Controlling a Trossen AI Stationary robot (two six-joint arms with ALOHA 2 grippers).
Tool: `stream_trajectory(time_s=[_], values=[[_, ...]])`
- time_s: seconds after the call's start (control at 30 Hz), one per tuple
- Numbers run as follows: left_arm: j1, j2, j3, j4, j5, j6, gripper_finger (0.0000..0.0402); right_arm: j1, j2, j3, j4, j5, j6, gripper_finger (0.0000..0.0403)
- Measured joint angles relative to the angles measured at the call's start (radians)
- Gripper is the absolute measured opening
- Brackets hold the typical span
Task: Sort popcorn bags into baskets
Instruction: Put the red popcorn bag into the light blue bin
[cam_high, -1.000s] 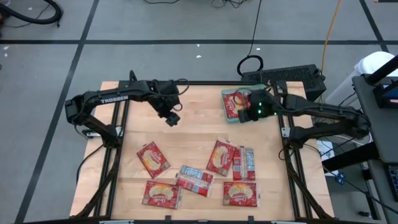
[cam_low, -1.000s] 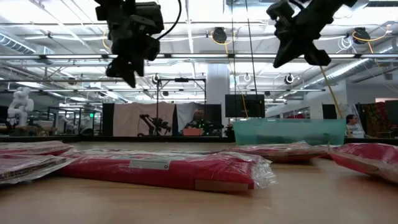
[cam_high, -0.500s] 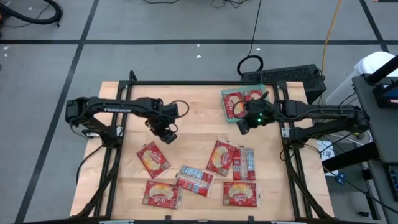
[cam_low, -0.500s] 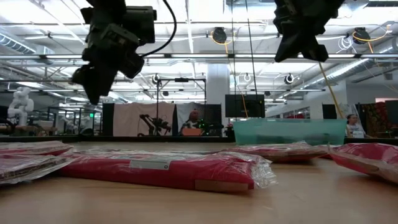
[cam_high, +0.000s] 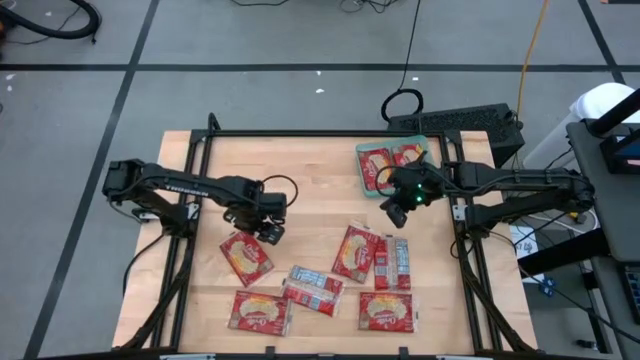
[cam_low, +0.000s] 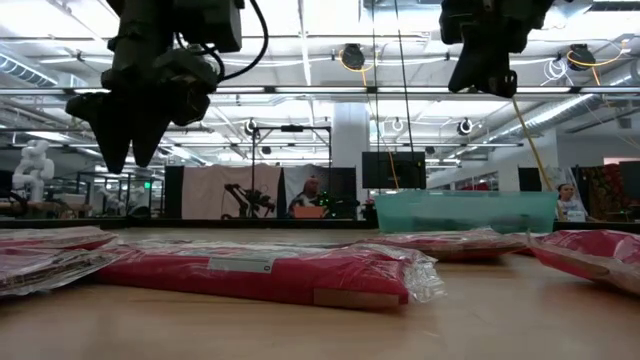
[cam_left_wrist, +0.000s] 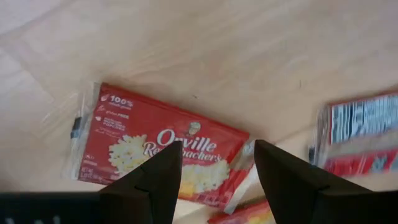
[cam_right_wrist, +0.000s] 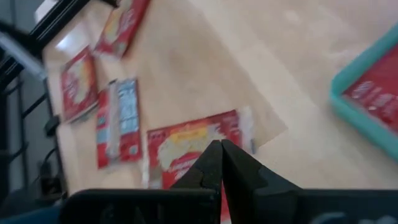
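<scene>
Directly under the left gripper (cam_high: 270, 231) sits a red popcorn bag (cam_left_wrist: 163, 152), face up on the wooden table (cam_high: 310, 180); jaws parted, nothing between them, hanging clear above the packet in the low view (cam_low: 128, 135). Wrist view puts that bag just ahead of and partly behind the two dark fingers (cam_left_wrist: 155, 180), with a second packet (cam_left_wrist: 359, 132) showing its silver-and-red back off to one side of them. Right gripper (cam_high: 395, 213) is pinched fully closed, empty, hovering just beside the near corner of the teal basket (cam_high: 361, 176), which already has two bags (cam_high: 389, 163) lying flat inside. Ahead of the right fingers (cam_right_wrist: 219, 163) lies another face-up bag (cam_right_wrist: 193, 146), partly covered by them; beyond it a narrow back-side packet (cam_right_wrist: 119, 127) and two more red ones (cam_right_wrist: 79, 82) further out. Between the two grippers and nearer the table's front edge, the remaining loose bags lie scattered (cam_high: 352, 252), some overlapping, all outside the basket. In the low view the right gripper (cam_low: 478, 72) is high above the table, with the basket (cam_low: 465, 211) behind and below it.
</scene>
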Motion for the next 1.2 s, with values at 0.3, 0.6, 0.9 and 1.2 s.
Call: stream_trajectory(time_s=[0.3,0.6,0.9,1.2], values=[[-0.068,0.000,-0.002,-0.067,-0.039,-0.076,0.0202,0.000,0.000,0.000,-0.013,-0.150,-0.029,0.0000],[0.103,-0.002,-0.129,-0.177,0.022,0.247,0.0202,0.000,0.000,0.000,-0.030,-0.153,-0.062,0.0000],[0.269,-0.002,-0.220,-0.026,0.068,0.379,0.0233,0.036,0.000,-0.001,-0.030,-0.187,-0.058,0.0000],[0.294,-0.002,-0.337,0.177,0.068,0.330,0.0274,0.072,0.000,-0.001,-0.030,-0.171,-0.059,0.0000]])
